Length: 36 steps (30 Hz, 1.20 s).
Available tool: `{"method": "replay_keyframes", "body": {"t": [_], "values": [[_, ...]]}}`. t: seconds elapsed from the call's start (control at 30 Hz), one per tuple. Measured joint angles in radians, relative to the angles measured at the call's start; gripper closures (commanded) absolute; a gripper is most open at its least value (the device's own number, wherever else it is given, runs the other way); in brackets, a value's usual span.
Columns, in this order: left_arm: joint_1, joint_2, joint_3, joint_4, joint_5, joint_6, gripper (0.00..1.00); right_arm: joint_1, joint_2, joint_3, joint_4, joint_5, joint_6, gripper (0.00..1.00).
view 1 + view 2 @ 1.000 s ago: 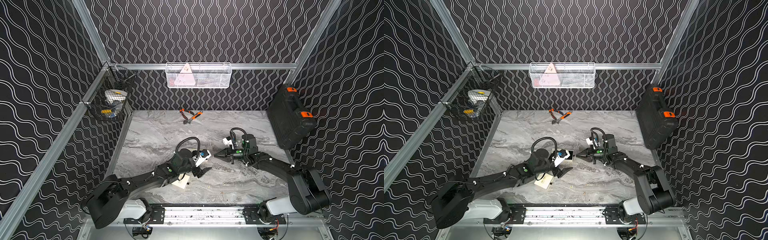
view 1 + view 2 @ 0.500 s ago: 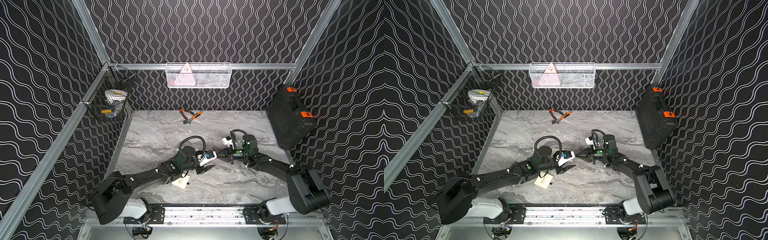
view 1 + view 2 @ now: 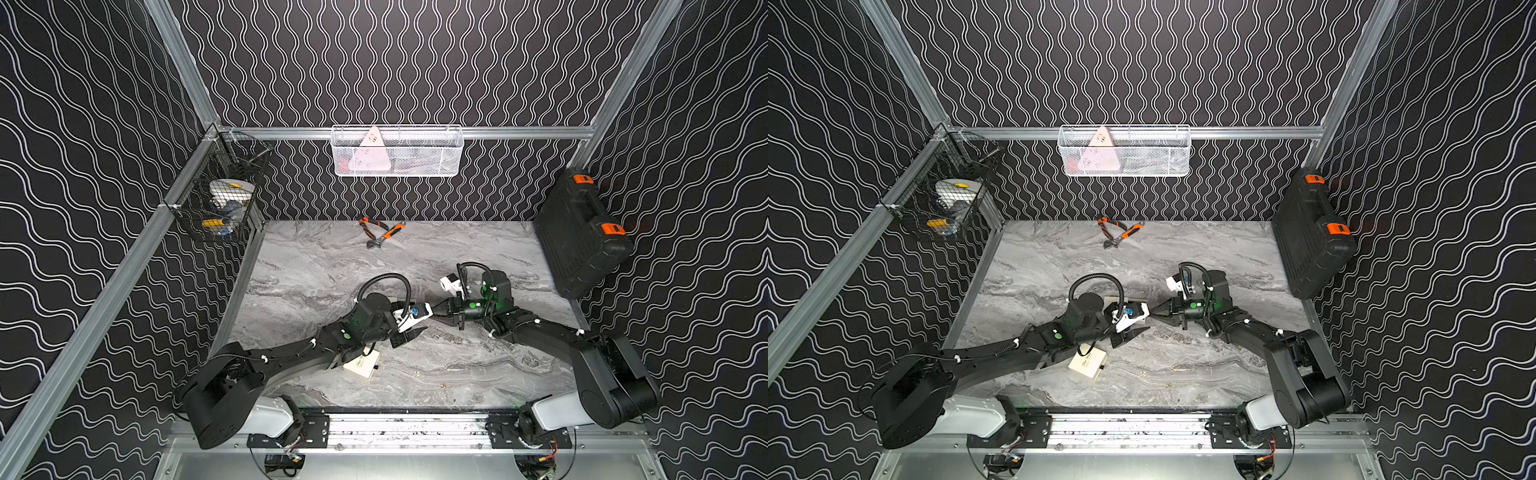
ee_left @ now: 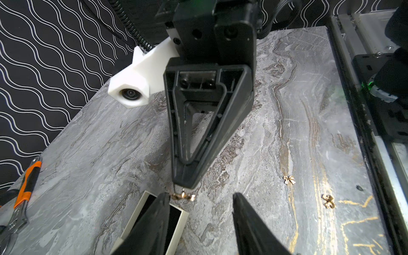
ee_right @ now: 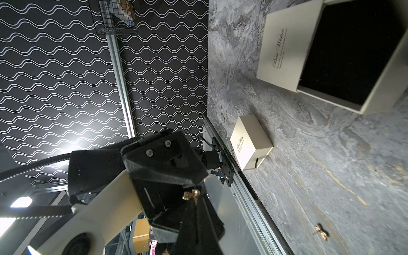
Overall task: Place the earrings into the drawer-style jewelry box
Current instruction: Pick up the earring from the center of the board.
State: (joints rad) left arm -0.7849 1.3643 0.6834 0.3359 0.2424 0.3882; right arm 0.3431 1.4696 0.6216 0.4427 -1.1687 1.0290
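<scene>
The right hand, pinched shut, holds one tiny gold bow-shaped earring at its tips, in front of the left hand and well higher than the open cream drawer-style jewelry box. The left hand stands partly open and empty. Three more gold earrings lie on the grey marble table.

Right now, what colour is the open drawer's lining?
The drawer is lined black; best in the right wrist view.
</scene>
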Motion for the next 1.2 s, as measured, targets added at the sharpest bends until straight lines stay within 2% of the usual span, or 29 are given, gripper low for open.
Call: {"method": "replay_keyframes", "body": {"t": [0.13, 0.43, 0.7, 1.2], "values": [[0.0, -0.002, 0.0, -0.001, -0.002, 0.003, 0.58, 0.002, 0.002, 0.0, 0.0, 0.0, 0.0, 1.0], [0.0, -0.001, 0.0, -0.005, -0.016, 0.006, 0.58, 0.013, 0.014, 0.001, 0.003, -0.002, 0.0, 1.0], [0.0, 0.005, 0.004, -0.016, -0.037, 0.006, 0.72, 0.019, 0.022, 0.001, 0.003, -0.003, 0.003, 1.0], [0.0, 0.021, 0.025, -0.045, -0.04, 0.005, 0.79, 0.021, 0.027, 0.0, 0.005, 0.001, 0.003, 1.0]]}}
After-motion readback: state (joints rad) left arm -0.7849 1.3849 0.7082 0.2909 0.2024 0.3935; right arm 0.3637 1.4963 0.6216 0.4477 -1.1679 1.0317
